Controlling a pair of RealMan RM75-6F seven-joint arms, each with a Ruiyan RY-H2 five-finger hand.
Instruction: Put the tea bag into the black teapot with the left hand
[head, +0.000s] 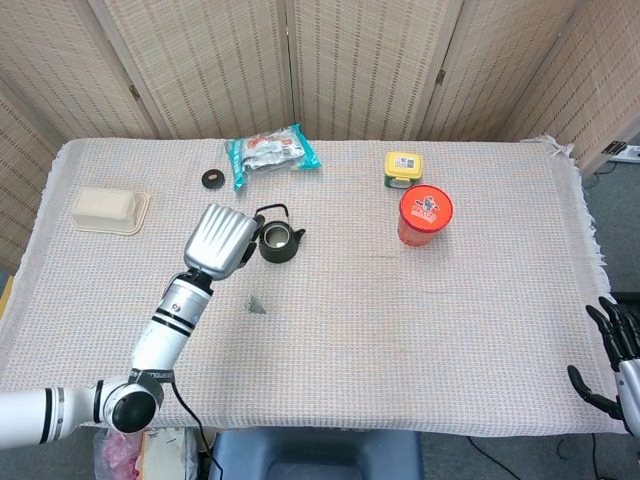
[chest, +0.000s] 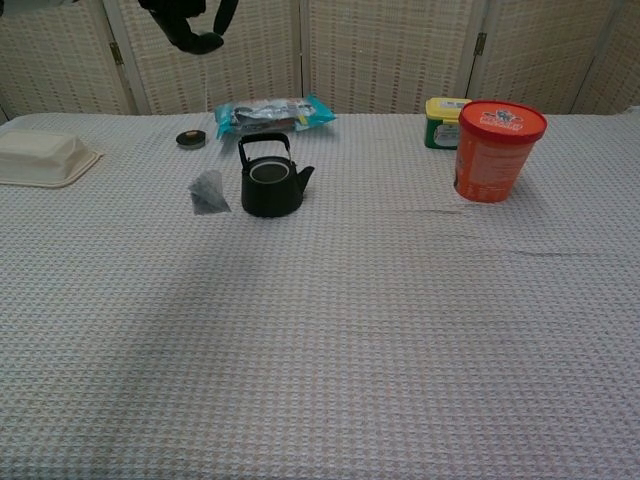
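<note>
The black teapot (head: 278, 241) (chest: 270, 183) stands open-topped left of the table's middle. Its round lid (head: 212, 178) (chest: 191, 138) lies behind it to the left. My left hand (head: 224, 240) (chest: 186, 18) is raised high, just left of the pot, with fingers curled. The grey tea bag (head: 257, 304) (chest: 208, 192) dangles in the air below it, level with the pot's left side; the string is too thin to see. My right hand (head: 612, 358) hangs off the table's near right corner, fingers spread, holding nothing.
A teal snack packet (head: 270, 154) lies at the back. A beige tray (head: 108, 209) sits at the far left. A red canister (head: 425, 214) and a yellow-lidded tub (head: 402, 167) stand right of the pot. The woven cloth (head: 420, 330) covers the table.
</note>
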